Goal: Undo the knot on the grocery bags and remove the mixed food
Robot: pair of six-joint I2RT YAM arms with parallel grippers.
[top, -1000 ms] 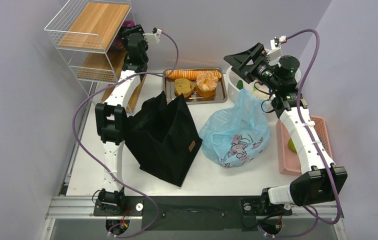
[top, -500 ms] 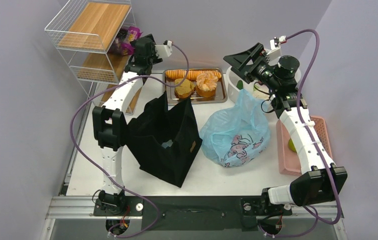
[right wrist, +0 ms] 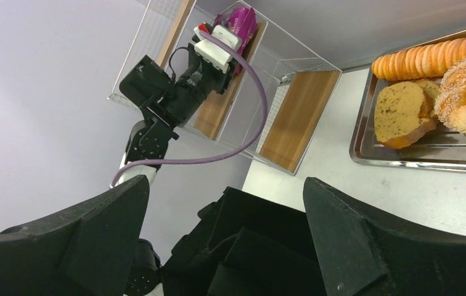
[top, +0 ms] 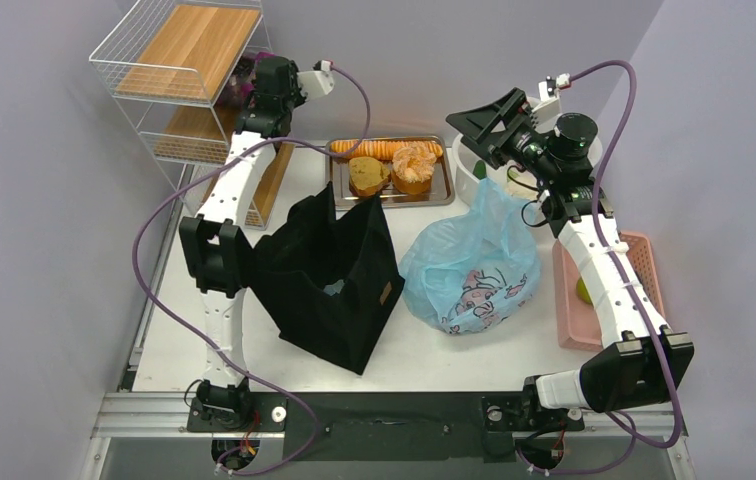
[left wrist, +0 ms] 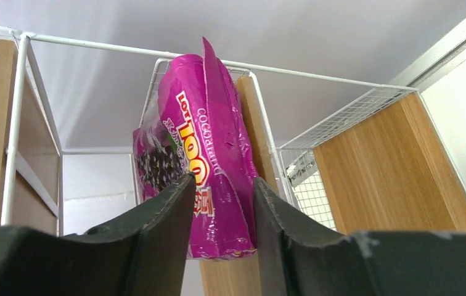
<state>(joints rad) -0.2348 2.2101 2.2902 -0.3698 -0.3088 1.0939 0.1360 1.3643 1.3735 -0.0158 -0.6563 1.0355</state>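
Observation:
My left gripper [left wrist: 223, 191] is partly open in front of a purple snack packet [left wrist: 200, 142] inside the wire shelf [left wrist: 156, 46]. In the top view the left gripper [top: 254, 88] is at the shelf's right end, and the packet [top: 241, 72] barely shows. The black tote [top: 329, 275] stands open at mid-table. The pale blue plastic bag [top: 474, 270] lies right of it, its twisted top [top: 489, 195] pointing up. My right gripper [top: 479, 120] is open and empty, high behind the blue bag. In the right wrist view it [right wrist: 224, 234] looks over the tote [right wrist: 261, 246].
A metal tray [top: 444, 190] at the back holds a round orange pastry [top: 414, 165], a sliced loaf and brown bread. A white bowl [top: 469, 170] stands under my right gripper. A pink basket [top: 644, 260] holding a yellow-green fruit [top: 584, 290] is at the right edge.
My left gripper swung out to the right and then back left and up against the wire shelf. The right arm and both bags have not moved.

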